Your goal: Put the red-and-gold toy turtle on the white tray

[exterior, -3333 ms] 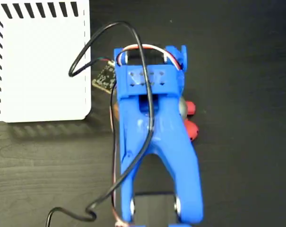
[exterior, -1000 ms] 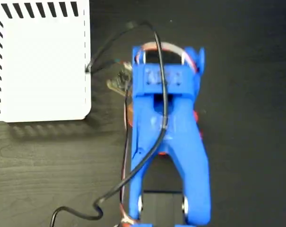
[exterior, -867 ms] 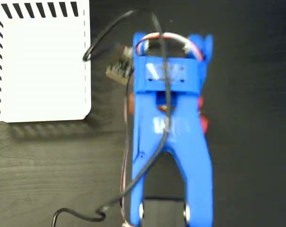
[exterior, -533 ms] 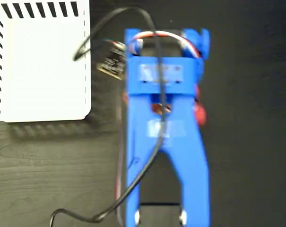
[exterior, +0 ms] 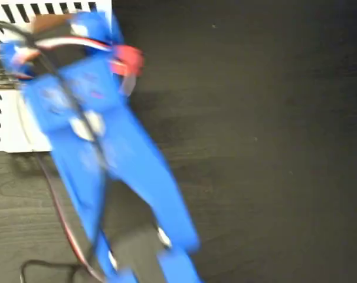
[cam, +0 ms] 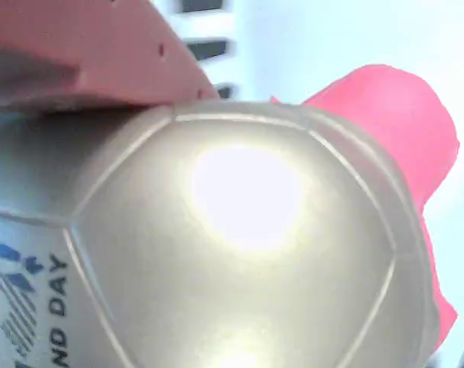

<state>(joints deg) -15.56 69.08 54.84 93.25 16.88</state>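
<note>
Since half a second ago your arm has swung left off the dark bench point(exterior: 255, 147) to over the white tray point(exterior: 4, 127), the hand point(cam: 139, 84) clamped on the red-and-gold toy turtle point(cam: 239, 238), carried aloft so it clears the tray's edge before release.

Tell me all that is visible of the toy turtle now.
The toy turtle fills the wrist view: a shiny gold domed shell with seam lines and glare, a printed sticker at lower left, and a red soft part at right. A reddish finger lies against its top. The white tray shows behind it.
</note>
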